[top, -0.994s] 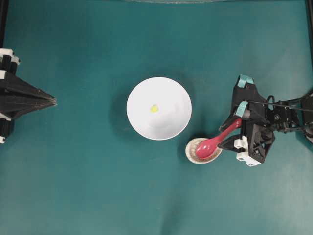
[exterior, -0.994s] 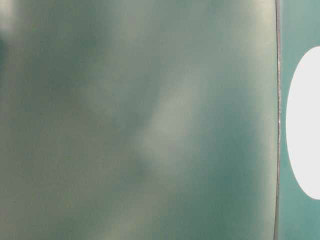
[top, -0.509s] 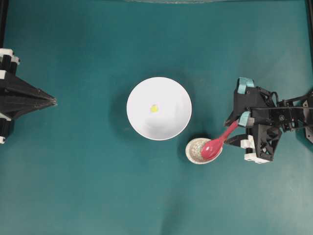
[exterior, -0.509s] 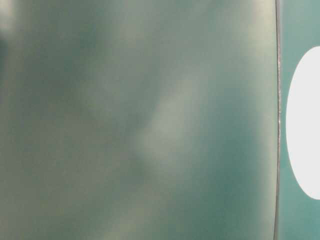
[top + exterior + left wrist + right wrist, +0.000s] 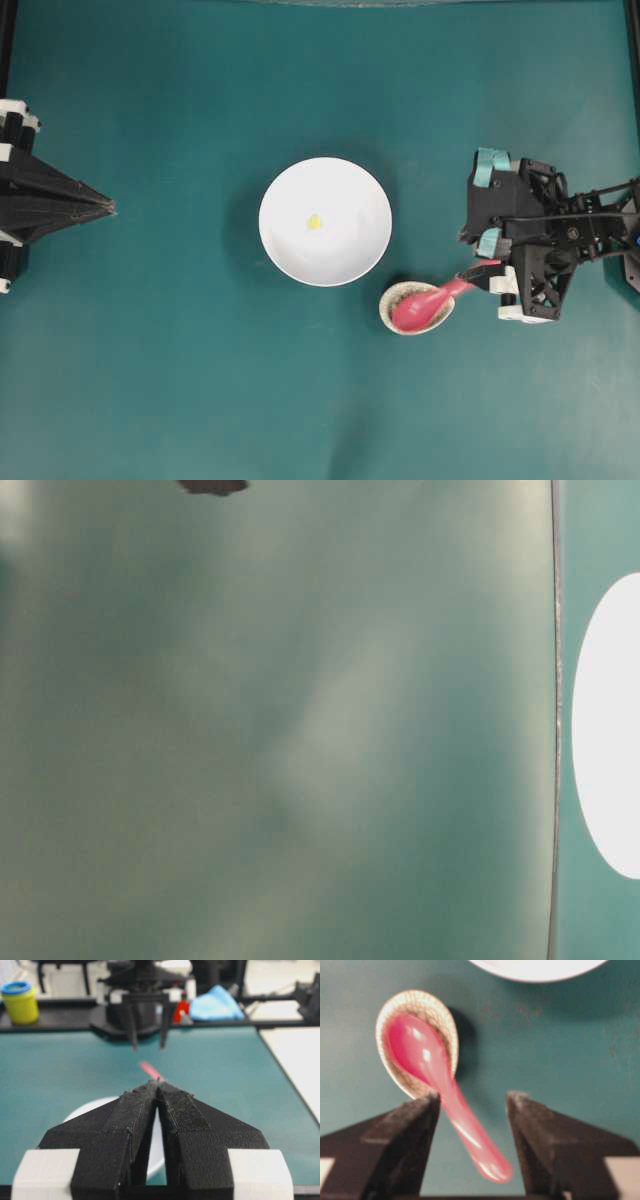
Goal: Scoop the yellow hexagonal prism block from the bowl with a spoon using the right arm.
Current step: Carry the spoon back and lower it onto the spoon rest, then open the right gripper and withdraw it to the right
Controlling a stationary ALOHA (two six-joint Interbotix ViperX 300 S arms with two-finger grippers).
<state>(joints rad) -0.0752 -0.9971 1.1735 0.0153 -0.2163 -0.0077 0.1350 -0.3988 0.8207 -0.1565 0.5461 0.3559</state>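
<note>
The block (image 5: 314, 222) is seen lying inside the bowl (image 5: 325, 222), a little left of its middle. The bowl is set near the centre of the teal counter (image 5: 200, 380). Just beside its lower right rim, the spoon (image 5: 425, 303) is laid with its scoop in a speckled rest (image 5: 392, 305), the handle (image 5: 470, 1135) pointing out towards the right arm (image 5: 560, 240). The right gripper (image 5: 472, 1105) is held low over the handle's end with its jaws spread wide on either side of it; the handle is not clamped, though it lies close to one finger (image 5: 415, 1125). The left gripper (image 5: 157, 1092) is parked at the counter's left edge, well apart from the bowl, its jaws pressed together. Beyond the counter's far edge, a yellow tub (image 5: 19, 1002) and a blue cloth (image 5: 215, 1005) are made out. The table-level view is blurred.
</note>
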